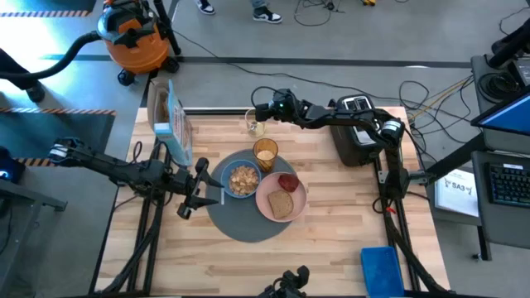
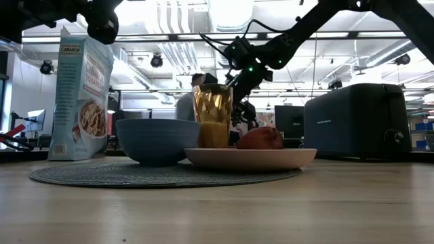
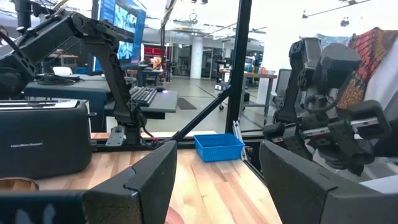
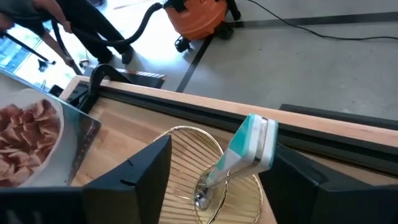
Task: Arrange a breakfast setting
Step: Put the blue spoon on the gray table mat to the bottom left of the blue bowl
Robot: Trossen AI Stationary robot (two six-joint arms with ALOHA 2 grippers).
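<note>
The right claw [image 1: 258,111] hangs at the far edge of the tabletop [image 1: 331,240], its fingers spread wide above a clear glass [image 1: 254,126] and holding nothing; the light-blue spoon [image 4: 239,155] stands tilted inside that glass, its handle rising between the two fingers without touching either. The right arm reaches in level from the right, passing over the black toaster [image 1: 354,139], with the wrist bent down toward the glass. The left claw [image 1: 201,189] waits just left of the mat, level, fingers apart and empty, the arm stretched in from the left edge. On the round dark-grey mat [image 1: 240,222] sit the small blue bowl [image 1: 242,179] filled with cereal, the amber tumbler [image 1: 266,154] just behind it, and the pink plate [image 1: 267,199] carrying the brown toast slice [image 1: 281,204] and a small red food piece [image 1: 287,182]. A cereal box [image 2: 83,95] stands at the far left; its top line reads "CINNAMON". The toaster carries small lettering too fine to read.
</note>
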